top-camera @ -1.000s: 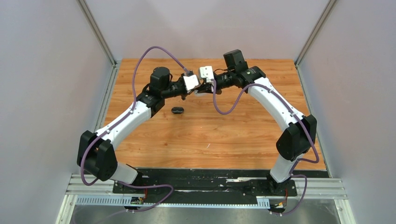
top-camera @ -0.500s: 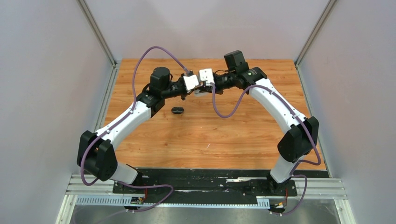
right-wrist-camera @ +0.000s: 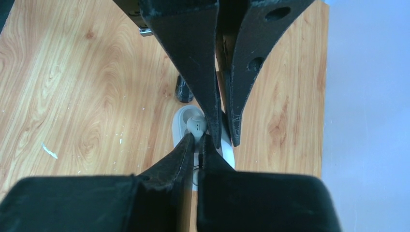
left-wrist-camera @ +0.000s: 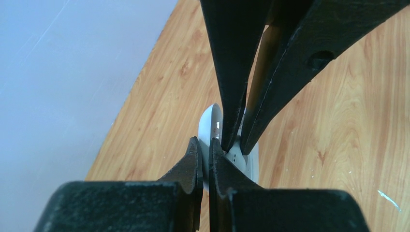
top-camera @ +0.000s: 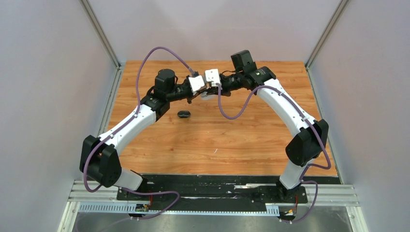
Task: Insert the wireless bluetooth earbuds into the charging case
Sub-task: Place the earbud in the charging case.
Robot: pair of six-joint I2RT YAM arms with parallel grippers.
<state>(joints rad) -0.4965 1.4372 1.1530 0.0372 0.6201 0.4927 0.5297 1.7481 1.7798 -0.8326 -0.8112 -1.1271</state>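
Note:
Both grippers meet over the far middle of the table. A white charging case [left-wrist-camera: 211, 121] stands open there, and my left gripper [left-wrist-camera: 204, 145] is shut on its thin upright edge. From the opposite side my right gripper [right-wrist-camera: 198, 137] is shut on a white earbud [right-wrist-camera: 196, 124], which sits right at the case's hollow [right-wrist-camera: 180, 123]. In the top view the case [top-camera: 206, 95] is mostly hidden under the left gripper [top-camera: 203, 93] and the right gripper [top-camera: 209, 91]. A black case [top-camera: 183, 114] lies shut on the wood, nearer the left arm. No other earbuds show.
The wooden table [top-camera: 241, 140] is walled by grey panels on the left, right and back. A purple cable [top-camera: 227, 113] loops below the right wrist. The black case [right-wrist-camera: 183, 92] lies just beyond the white one in the right wrist view.
The right wrist has crept slightly left and away. The left arm and both cases stay where they were.

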